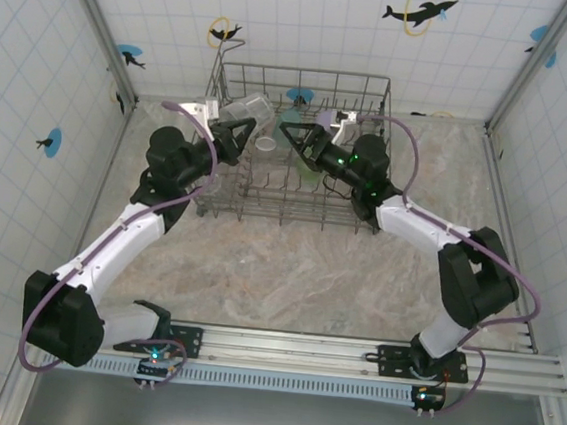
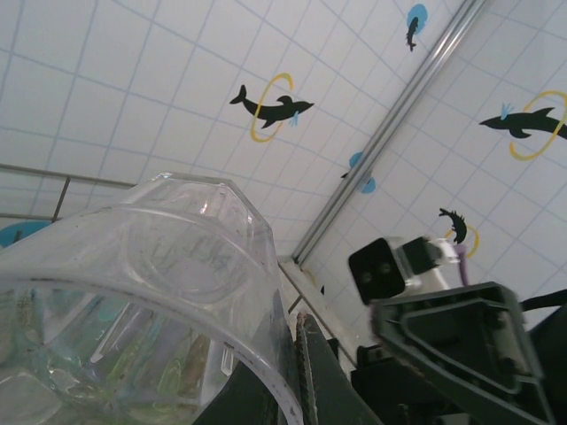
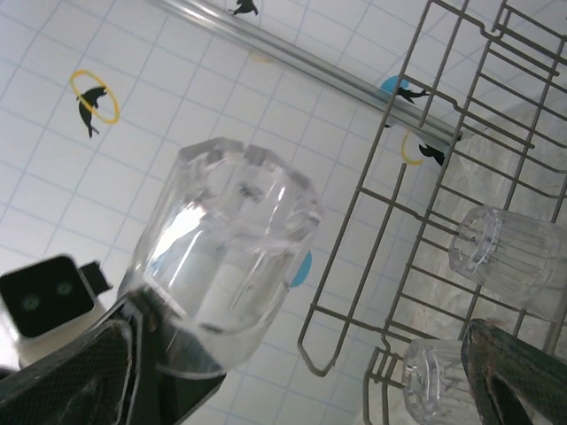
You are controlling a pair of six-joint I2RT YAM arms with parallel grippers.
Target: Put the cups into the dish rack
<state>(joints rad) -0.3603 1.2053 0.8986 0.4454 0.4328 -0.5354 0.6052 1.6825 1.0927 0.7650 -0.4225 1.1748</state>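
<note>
Though unclear, cup [image 2: 177, 266] inside left gripper [image 1: 244, 126]

table [image 1: 308, 275]: I see a beige marbled top, mostly bare | on it: grey wire dish rack [image 1: 264, 207] standing at the far middle | near edge: metal rail [image 1: 301, 347] carrying both arm bases

Both arms outstretched: left fingers [image 1: 239, 136] pinched shut, right fingers [image 3: 518, 376] spread wide.
</note>
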